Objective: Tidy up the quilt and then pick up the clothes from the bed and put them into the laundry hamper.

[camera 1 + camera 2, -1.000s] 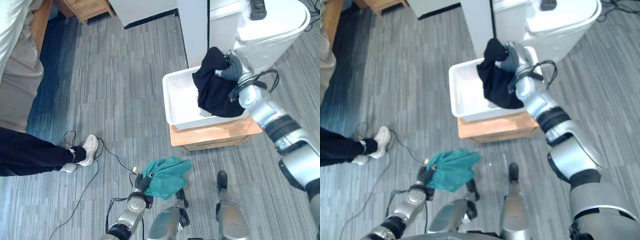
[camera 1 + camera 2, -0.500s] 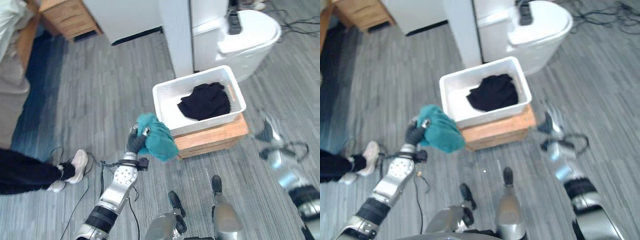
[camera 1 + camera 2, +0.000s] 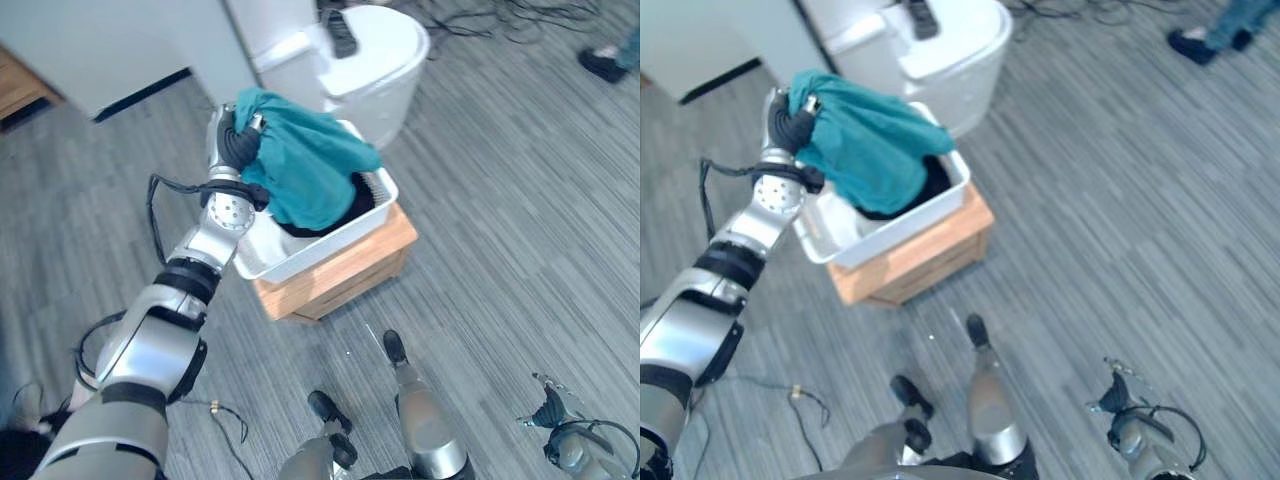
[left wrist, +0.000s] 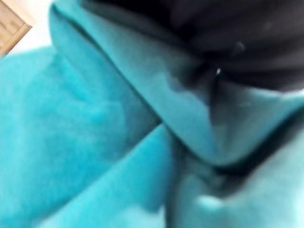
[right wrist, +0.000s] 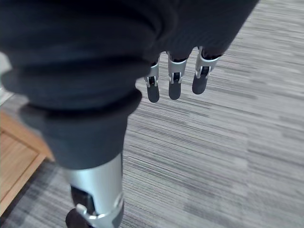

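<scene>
My left hand (image 3: 238, 140) is shut on a teal garment (image 3: 305, 175), raised above the white laundry hamper (image 3: 330, 242). The cloth hangs down into the hamper's opening. Up close in the left wrist view, the teal garment (image 4: 85, 142) bunches against the hand's dark cover. A black garment (image 3: 933, 178) lies inside the hamper, mostly covered by the teal one. The hamper rests on a low wooden stand (image 3: 345, 275). My right hand (image 3: 1115, 395) hangs low at the right side over bare floor, and its fingers (image 5: 173, 83) are straight and hold nothing.
Behind the hamper stands a white rounded bin (image 3: 375, 50) with a black device (image 3: 340, 30) on its lid. A white cabinet (image 3: 110, 45) fills the back left. A person's shoe (image 3: 605, 62) and loose cables (image 3: 480, 12) are at the far right. Grey plank floor surrounds the stand.
The camera has swung right. My left hand has carried the teal garment up from beside the stand to above the hamper. My right hand has dropped lower at my side.
</scene>
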Available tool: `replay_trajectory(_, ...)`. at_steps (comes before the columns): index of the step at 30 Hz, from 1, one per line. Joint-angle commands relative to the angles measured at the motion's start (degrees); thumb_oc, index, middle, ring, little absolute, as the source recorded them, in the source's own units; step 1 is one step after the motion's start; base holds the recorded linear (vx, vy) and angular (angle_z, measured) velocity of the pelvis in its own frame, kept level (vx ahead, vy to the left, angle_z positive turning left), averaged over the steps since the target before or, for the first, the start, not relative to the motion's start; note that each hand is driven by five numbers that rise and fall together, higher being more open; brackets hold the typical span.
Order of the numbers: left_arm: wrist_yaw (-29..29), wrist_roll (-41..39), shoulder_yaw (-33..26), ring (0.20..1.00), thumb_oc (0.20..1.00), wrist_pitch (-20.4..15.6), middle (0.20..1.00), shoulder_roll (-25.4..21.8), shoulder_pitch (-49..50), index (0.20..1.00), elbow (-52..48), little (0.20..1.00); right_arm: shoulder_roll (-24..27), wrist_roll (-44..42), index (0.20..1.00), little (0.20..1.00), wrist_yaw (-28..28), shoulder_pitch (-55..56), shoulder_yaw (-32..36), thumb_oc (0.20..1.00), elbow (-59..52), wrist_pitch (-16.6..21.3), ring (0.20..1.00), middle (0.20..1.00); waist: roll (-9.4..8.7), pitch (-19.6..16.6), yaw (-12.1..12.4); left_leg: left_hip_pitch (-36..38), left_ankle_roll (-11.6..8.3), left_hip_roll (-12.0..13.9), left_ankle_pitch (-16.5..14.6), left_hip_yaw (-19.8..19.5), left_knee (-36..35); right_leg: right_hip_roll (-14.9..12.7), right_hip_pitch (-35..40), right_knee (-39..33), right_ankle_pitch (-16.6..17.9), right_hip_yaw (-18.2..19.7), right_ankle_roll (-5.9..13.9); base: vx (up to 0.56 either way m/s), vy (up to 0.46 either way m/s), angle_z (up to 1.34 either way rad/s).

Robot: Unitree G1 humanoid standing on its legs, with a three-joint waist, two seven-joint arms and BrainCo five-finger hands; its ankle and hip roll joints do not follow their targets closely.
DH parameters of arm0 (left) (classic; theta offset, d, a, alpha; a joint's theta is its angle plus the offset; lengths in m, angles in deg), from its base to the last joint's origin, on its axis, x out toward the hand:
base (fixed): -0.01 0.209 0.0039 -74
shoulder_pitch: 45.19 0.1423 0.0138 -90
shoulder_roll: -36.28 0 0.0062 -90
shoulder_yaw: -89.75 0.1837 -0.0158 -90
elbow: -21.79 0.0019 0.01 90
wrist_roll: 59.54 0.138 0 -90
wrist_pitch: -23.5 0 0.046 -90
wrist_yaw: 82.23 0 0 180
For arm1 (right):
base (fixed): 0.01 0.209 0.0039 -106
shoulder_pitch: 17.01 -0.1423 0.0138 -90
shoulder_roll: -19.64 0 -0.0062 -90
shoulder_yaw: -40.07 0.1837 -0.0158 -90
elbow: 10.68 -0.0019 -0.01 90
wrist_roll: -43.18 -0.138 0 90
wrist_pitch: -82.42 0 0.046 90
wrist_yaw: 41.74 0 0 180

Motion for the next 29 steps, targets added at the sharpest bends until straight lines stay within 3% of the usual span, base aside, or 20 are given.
replay_trajectory(1,0.05,-2.31,-1.58,0.517,0.517,-0.26,0.517,-0.91,-4.18,0.517,2.57,0.517,-1.09,-6.34,1.0,1.0,1.61,-0.72,-1.11,1.0,1.34,-0.37,1.0,1.0,-0.58,1.52,2.54,2.4,-3.83,2.31,-3.08,-2.08,0.15,-2.05,-3.28,4.43,-5.3,1.17,7.36,-0.01,-0.009,-0.29)
replay_trajectory(2,1.25,-3.37,-1.55,1.0,1.0,0.3,1.0,-0.75,-4.83,1.0,4.45,1.0,-1.67,-6.74,1.0,1.0,1.28,-0.87,-1.61,1.0,1.96,-0.51,1.0,1.0,-0.55,1.92,2.52,2.2,-3.8,2.19,-3.09,-2.01,0.15,-1.98,-3.56,4.45,-5.17,1.36,7.39,-0.01,-0.007,-0.25)
replay_trajectory(7,7.43,-10.51,-3.04,1.0,1.0,2.06,1.0,2.94,-4.54,1.0,13.36,1.0,-3.05,-9.59,1.0,1.0,-0.57,-2.87,-3.41,1.0,8.21,-1.44,1.0,1.0,0.1,2.53,2.44,1.83,-3.96,2.17,-3.07,-1.45,0.15,-2.11,-4.02,4.13,-4.92,1.34,7.14,0.03,-0.008,-0.08)
replay_trajectory(12,6.19,-15.42,-6.62,1.0,1.0,-2.54,1.0,3.72,5.96,1.0,0.01,1.0,-3.74,-10.16,1.0,1.0,-1.25,-2.47,-2.73,1.0,8.85,-1.77,1.0,1.0,0.33,-0.33,3.88,4.62,-4.05,2.63,-4.24,-1.72,0.15,-2.04,-1.0,3.67,-6.14,0.39,6.55,0.06,-0.056,0.05)
replay_trajectory(13,5.42,-15.35,-8.89,1.0,1.0,-3.99,1.0,2.85,11.93,1.0,-5.36,1.0,-4.47,-10.06,1.0,1.0,-1.51,-1.73,-2.04,1.0,8.72,-1.7,1.0,1.0,0.35,-1.47,4.77,5.51,-4.09,2.87,-4.64,-1.95,0.15,-1.9,0.35,3.45,-6.55,-0.1,6.41,0.04,-0.042,0.07)
replay_trajectory(18,4.63,-9.89,-13.18,1.0,1.0,-3.92,1.0,0.18,25.46,1.0,-9.57,1.0,-6.16,-10.62,1.0,1.0,-2.07,-1.48,0.1,1.0,10.63,-1.29,1.0,1.0,0.47,-3.48,6.72,7.85,-4.23,3.32,-5.28,-2.69,0.15,-1.45,3.36,3.15,-7.76,-0.87,5.98,0.03,-0.043,0.08)
replay_trajectory(20,5.9,-11.39,-15.57,1.0,1.0,-3.76,1.0,1.29,30.44,1.0,-9.76,1.0,-6.77,-11.3,1.0,1.0,-2.48,-1.56,0.89,1.0,11.7,-1.37,1.0,1.0,0.53,-4.14,7.22,8.78,-4.24,3.54,-5.46,-3.13,0.15,-1.26,4.5,3.21,-8.25,-1.15,5.73,0.03,-0.018,0.16)
replay_trajectory(24,10.41,-8.13,-16.15,1.0,1.0,-0.71,1.0,6.05,41.77,1.0,-0.9,1.0,-8.13,-14.74,1.0,1.0,-3.32,-4.31,4.01,1.0,17.54,-2.2,1.0,1.0,0.93,-6.06,8.39,10.85,-3.97,3.8,-6.16,-3.51,0.15,-0.92,6.89,3.07,-8.95,-1.07,5.1,0.04,0.005,0.11)
replay_trajectory(25,10.71,-6.89,-16.82,1.0,1.0,0.99,1.0,9.0,44.52,1.0,6.89,1.0,-8.89,-15.96,1.0,1.0,-3.42,-6.4,4.53,1.0,20.13,-2.66,1.0,1.0,0.9,-7.03,8.95,11.54,-3.83,3.88,-6.46,-3.63,0.15,-0.66,7.66,2.77,-9.1,-0.82,4.86,0.05,0.007,0.04)
replay_trajectory(29,12.38,-4.54,-16.19,1.0,1.0,4.27,1.0,16.64,49.76,1.0,19.46,1.0,-10.84,-18.18,1.0,1.0,-4.04,-10.38,2.13,1.0,19.44,-1.81,1.0,1.0,0.18,-9.02,10.01,12.79,-3.42,3.98,-6.98,-3.34,0.15,-0.13,8.97,2.23,-9.35,-0.03,4.29,0.05,0.013,-0.05)
